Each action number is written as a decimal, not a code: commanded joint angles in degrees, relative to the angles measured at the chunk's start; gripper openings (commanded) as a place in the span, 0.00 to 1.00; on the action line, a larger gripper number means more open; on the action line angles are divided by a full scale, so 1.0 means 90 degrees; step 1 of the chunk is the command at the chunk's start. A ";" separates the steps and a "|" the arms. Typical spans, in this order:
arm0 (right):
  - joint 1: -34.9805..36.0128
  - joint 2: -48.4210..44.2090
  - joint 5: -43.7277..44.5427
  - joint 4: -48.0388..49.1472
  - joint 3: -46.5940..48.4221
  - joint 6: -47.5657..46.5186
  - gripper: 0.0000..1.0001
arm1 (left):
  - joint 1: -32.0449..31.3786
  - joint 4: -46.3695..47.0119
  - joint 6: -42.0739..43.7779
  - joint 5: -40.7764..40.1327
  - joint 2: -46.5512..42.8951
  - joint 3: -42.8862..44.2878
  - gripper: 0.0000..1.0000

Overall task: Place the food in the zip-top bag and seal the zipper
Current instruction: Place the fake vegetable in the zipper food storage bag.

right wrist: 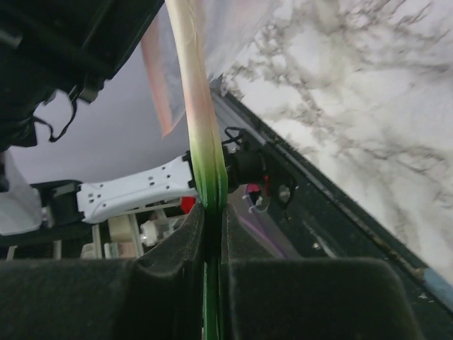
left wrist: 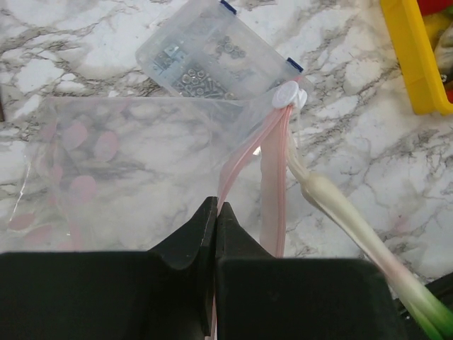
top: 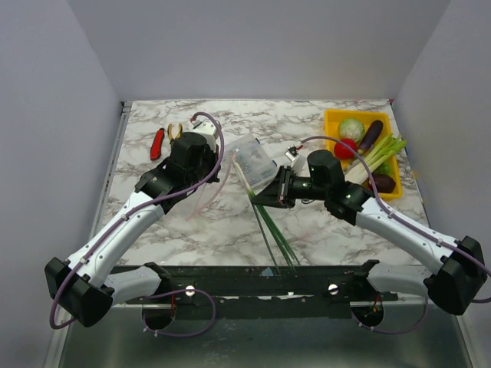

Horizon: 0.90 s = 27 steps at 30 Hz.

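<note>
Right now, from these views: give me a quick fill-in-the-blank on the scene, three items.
1. The left tool is shut on the zip-top bag's zipper, whose colour is ____.
2. The right tool is shut on a spring onion, gripping the part coloured ____.
3. The cabbage lies in a tray coloured ____.

Missing words: pink; green; yellow.

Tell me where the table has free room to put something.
Bare marble: the far edge between the pliers and the yellow tray; the near edge left of the green onion. Crowded: the middle, with bag, clear box, left gripper, right gripper.
</note>
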 commanded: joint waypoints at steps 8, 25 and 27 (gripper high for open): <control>0.1215 -0.0379 0.0587 0.1253 -0.0233 0.1818 0.00 | 0.0015 0.0275 -0.0758 -0.1796 -0.0253 -0.0263 0.00; 0.1484 0.0721 0.1699 0.2341 -0.0312 0.3440 0.00 | 0.0011 0.0424 -0.0669 -0.1084 -0.0280 -0.0287 0.00; 0.1493 0.0762 0.2002 0.2136 -0.0174 0.3625 0.00 | 0.0009 0.0442 -0.0632 -0.0918 -0.0269 -0.0290 0.00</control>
